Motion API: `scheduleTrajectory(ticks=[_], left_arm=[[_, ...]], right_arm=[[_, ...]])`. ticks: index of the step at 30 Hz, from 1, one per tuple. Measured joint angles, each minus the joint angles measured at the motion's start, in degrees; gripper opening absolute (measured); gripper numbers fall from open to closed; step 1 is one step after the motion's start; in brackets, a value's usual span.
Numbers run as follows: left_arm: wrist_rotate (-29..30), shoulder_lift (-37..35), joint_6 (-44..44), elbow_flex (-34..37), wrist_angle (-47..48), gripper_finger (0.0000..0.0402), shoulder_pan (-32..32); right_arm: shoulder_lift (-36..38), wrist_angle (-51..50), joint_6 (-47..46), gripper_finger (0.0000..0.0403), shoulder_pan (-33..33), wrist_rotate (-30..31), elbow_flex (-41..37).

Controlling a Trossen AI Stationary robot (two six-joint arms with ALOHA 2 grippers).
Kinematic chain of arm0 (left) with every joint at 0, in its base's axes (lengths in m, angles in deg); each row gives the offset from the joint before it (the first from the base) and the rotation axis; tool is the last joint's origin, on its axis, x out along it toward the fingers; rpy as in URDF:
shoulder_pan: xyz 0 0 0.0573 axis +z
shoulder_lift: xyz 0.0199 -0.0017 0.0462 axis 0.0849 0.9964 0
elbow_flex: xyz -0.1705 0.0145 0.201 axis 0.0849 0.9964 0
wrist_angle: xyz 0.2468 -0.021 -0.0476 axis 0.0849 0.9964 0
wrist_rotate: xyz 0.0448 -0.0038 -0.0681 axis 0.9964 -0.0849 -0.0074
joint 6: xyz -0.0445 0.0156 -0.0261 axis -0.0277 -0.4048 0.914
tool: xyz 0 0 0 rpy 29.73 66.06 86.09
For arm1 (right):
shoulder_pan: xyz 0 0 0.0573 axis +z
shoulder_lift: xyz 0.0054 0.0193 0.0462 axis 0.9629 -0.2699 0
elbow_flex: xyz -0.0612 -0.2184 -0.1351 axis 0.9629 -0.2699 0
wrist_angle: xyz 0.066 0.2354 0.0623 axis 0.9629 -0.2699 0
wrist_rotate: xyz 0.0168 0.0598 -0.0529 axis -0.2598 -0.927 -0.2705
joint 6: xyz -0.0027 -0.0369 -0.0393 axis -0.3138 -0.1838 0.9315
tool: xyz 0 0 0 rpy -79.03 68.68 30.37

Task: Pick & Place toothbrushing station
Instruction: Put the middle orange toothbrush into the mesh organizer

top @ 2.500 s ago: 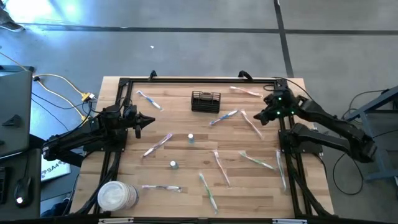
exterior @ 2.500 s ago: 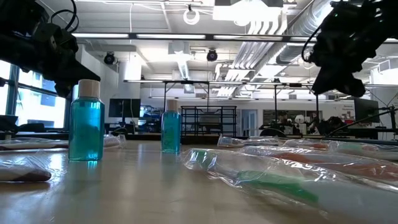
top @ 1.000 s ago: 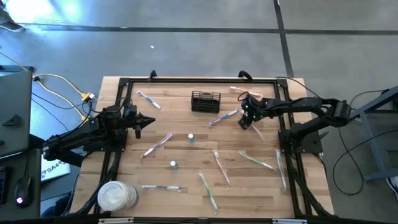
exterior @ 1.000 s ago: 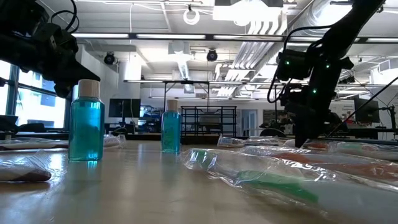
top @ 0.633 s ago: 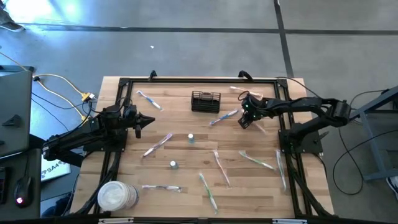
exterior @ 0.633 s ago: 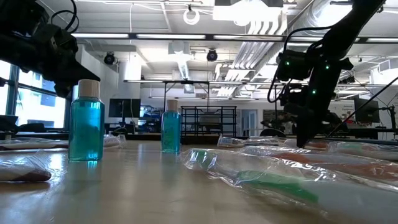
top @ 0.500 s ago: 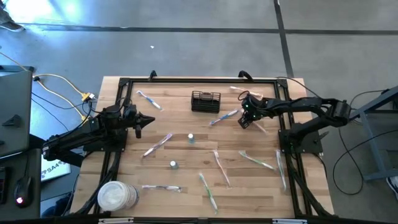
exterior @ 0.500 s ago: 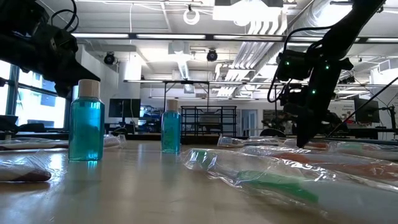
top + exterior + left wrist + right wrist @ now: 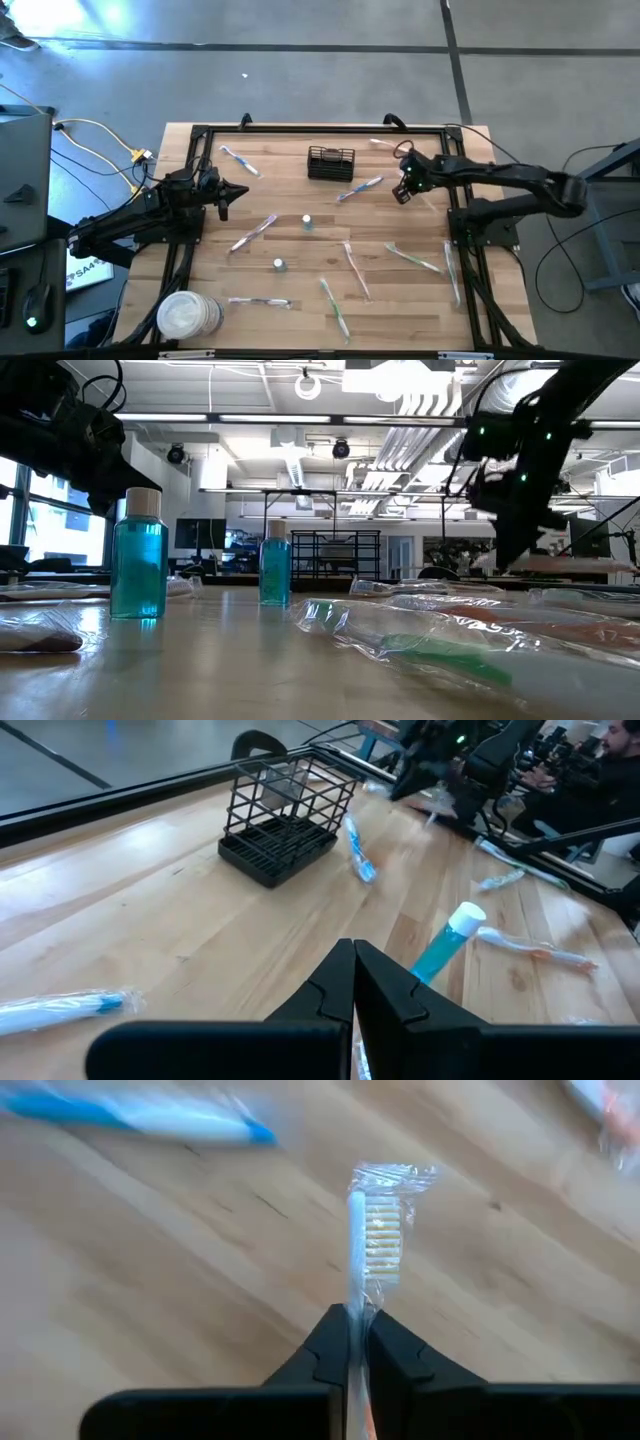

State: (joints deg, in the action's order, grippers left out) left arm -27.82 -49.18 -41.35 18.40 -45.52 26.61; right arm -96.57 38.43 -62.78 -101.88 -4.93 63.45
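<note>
Plastic-wrapped toothbrush (image 9: 372, 1230) is gripped in the right claw (image 9: 404, 189), raised near the tabletop's (image 9: 300, 290) far right corner; the left claw (image 9: 352, 982) is closed at the left edge.

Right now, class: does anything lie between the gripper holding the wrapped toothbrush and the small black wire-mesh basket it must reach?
Only a blue-handled wrapped toothbrush lies on the wood between the right gripper, shut on its white wrapped toothbrush, and the black wire-mesh basket; carried above it, nothing visible blocks the way.

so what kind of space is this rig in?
Likely a robotics lab or workshop: exposed ceiling ducts and strip lights, a concrete floor around the wooden table, and a person at workstations behind.
</note>
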Motion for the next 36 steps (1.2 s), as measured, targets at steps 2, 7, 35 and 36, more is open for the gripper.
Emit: scheduleTrajectory(ticks=[2,7,35,36], left_arm=[[0.02,0.00,-0.08,0.00,0.00,0.0002,0.00],[1.19,0.00,-0.17,0.02,-0.02,0.0002,0.00],[-4.59,0.00,14.92,0.02,0.00,0.0002,-0.02],[-4.59,0.00,14.95,0.02,0.00,0.0002,-0.02]], right_arm=[[3.08,-1.41,0.31,0.0007,1.01,0.52,2.01],[8.71,4.34,2.42,0.0006,4.71,2.93,8.84],[-12.85,78.45,18.12,0.0006,7.84,-8.19,10.59],[-13.64,80.30,17.35,0.0006,7.33,-8.86,10.31]])
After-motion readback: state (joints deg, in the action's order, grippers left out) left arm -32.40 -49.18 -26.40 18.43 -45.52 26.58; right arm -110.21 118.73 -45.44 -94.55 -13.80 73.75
